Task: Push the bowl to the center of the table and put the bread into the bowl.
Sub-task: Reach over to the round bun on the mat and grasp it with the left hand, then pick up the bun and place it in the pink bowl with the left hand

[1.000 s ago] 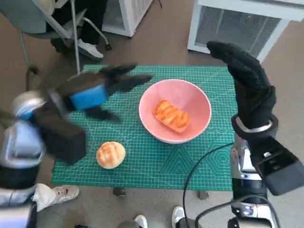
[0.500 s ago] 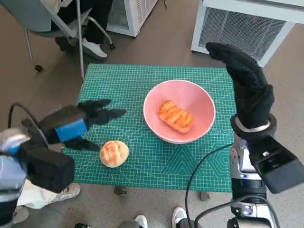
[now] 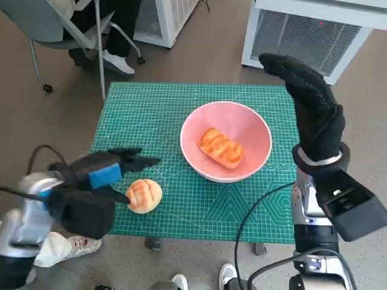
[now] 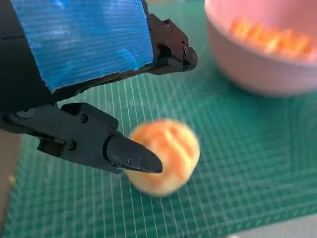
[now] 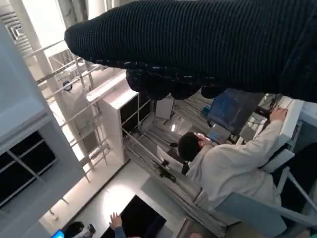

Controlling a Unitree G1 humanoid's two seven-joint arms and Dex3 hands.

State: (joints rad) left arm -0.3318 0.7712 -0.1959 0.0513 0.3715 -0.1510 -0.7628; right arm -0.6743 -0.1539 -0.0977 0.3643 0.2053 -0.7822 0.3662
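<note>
A pink bowl (image 3: 253,134) stands right of the middle of the green mat (image 3: 181,115), with an oblong toasted bread (image 3: 221,147) lying in it. A round bun (image 3: 144,194) sits on the mat near the front left. My left hand (image 3: 106,172) hovers just left of the bun, fingers spread and holding nothing. In the left wrist view a lower finger (image 4: 124,154) overlaps the bun (image 4: 166,154), and the bowl (image 4: 262,64) shows beyond. My right hand (image 3: 311,99) is raised upright beside the bowl's right side, empty, fingers bent.
A chair (image 3: 60,24) and a person's shoe (image 3: 118,62) are beyond the table's far left corner. White grilled units (image 3: 314,36) stand behind the table. A black cable (image 3: 254,211) crosses the mat's front right. A seated person (image 5: 233,168) appears in the right wrist view.
My left hand has dropped back from near the bowl's left side toward the front left and now sits beside the bun. The right hand has stayed raised.
</note>
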